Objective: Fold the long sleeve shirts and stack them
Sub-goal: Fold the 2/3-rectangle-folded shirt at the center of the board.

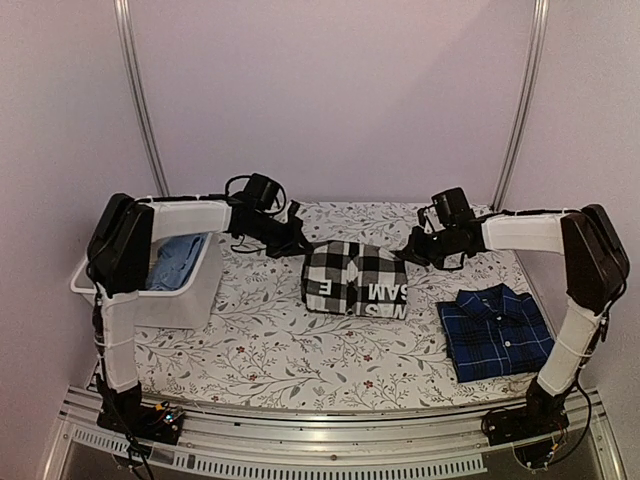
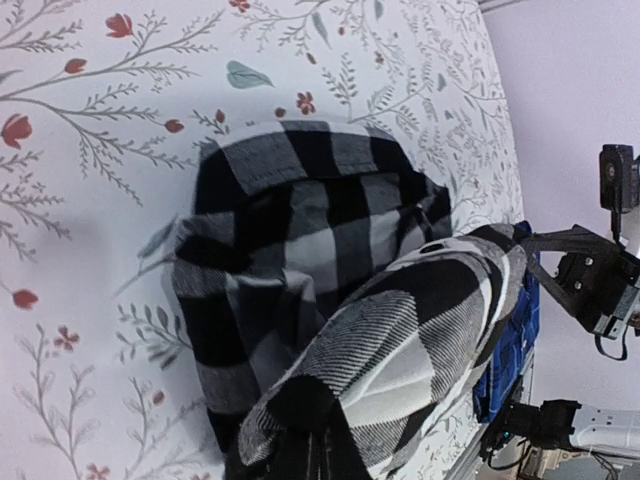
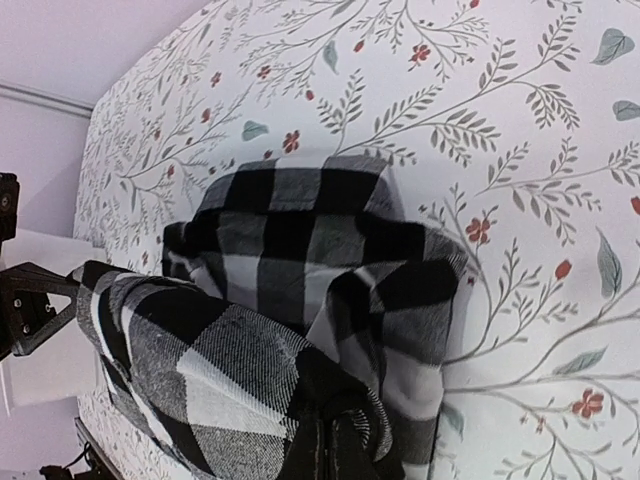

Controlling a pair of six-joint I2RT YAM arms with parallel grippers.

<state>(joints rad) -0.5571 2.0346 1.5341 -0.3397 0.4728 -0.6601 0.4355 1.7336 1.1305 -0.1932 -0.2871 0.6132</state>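
I'm watching the flowered table lying bare in front of the black-and-white check shirt, down to the near edge. The white bin is sitting well left of that shirt. The navy plaid shirt is lying folded to its front right, apart. The left gripper and right gripper are each clenching a far corner of the check shirt. White letters "SAM" are showing on its front.

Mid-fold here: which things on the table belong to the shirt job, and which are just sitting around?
Job:
- black-and-white buffalo check cloth shirt, pinched by the left end effector and right end effector
- navy blue plaid cloth shirt, folded

Lying about:
- white plastic bin
- light blue cloth inside it, kind unclear
- floral tablecloth
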